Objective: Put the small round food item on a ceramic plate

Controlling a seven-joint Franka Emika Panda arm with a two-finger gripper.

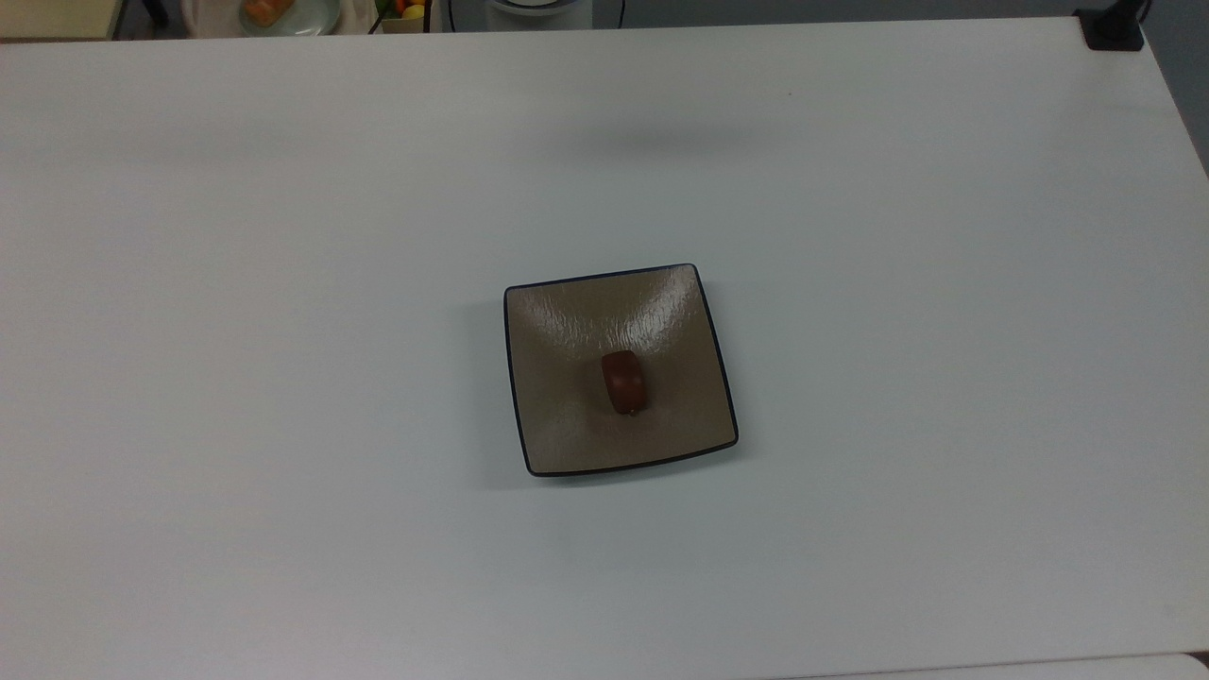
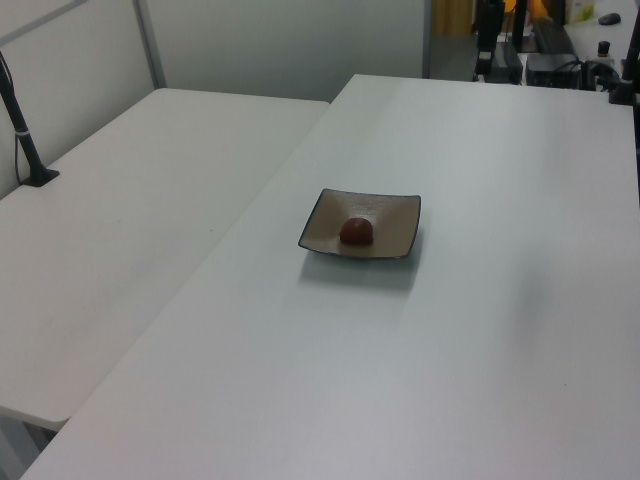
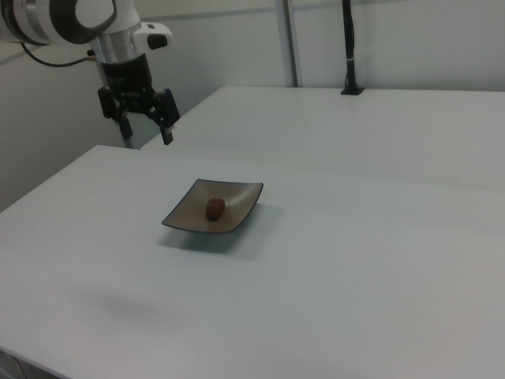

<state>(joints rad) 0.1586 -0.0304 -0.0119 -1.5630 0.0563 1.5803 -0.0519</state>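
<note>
The small round food item (image 1: pixel 624 382), a dark reddish-brown glossy lump, lies in the dished centre of the ceramic plate (image 1: pixel 567 434), a square tan-brown plate with a thin dark rim in the middle of the white table. The same food item (image 2: pixel 356 231) sits on the plate (image 2: pixel 395 235) in the left view, and the food item (image 3: pixel 215 208) rests on the plate (image 3: pixel 186 215) in the right view. My gripper (image 3: pixel 147 132) hangs high above the table toward the right view's upper left, well apart from the plate, open with nothing between its fingers.
A second white table (image 2: pixel 120 230) adjoins at the left view's left, with a black pole (image 2: pixel 25 140) clamped to it. A black clamp (image 1: pixel 1113 28) sits at the top view's far right corner. Dishes and fruit (image 1: pixel 283 11) lie beyond the far edge.
</note>
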